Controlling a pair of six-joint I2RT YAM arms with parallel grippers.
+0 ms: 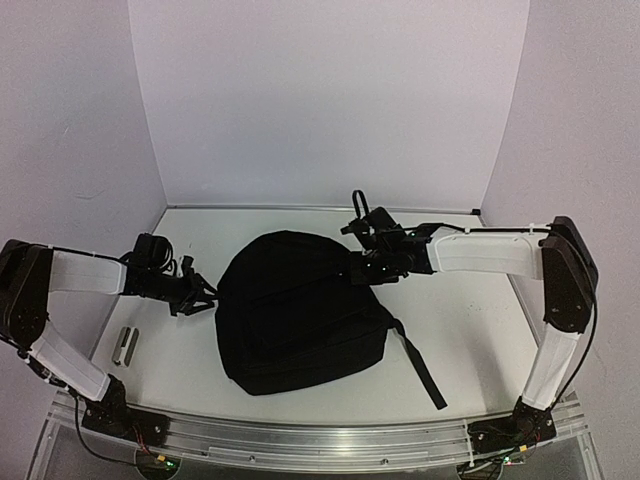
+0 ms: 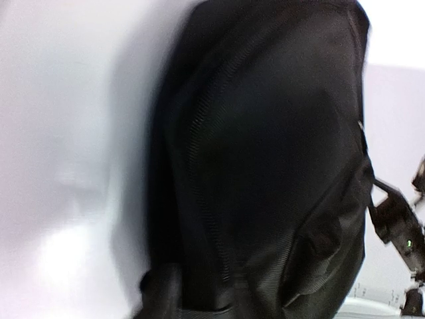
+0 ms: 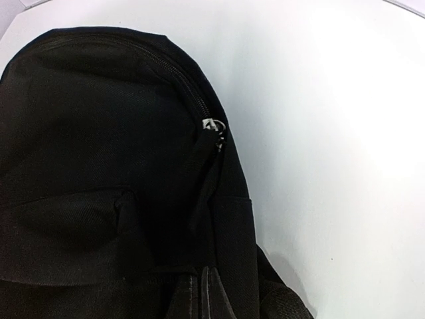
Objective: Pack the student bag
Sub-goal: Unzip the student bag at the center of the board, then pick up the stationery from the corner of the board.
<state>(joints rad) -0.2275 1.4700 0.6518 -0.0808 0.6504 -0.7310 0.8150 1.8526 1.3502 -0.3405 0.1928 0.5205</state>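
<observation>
The student bag [image 1: 300,315] is a large black backpack lying flat in the middle of the table. It fills the middle of the left wrist view [image 2: 265,153] and the left half of the right wrist view [image 3: 86,166]. My left gripper [image 1: 203,293] is at the bag's left edge. It looks open, with one dark finger [image 2: 156,292] beside the fabric. My right gripper [image 1: 358,270] is at the bag's upper right edge. Its fingers [image 3: 192,296] are pressed together on the black pull cord that hangs from the silver zipper slider [image 3: 213,125].
A black shoulder strap [image 1: 422,365] trails from the bag toward the near right. A small grey and white object [image 1: 125,345] lies on the table at the near left. White walls close in the back and sides. The right arm [image 2: 398,226] shows beyond the bag.
</observation>
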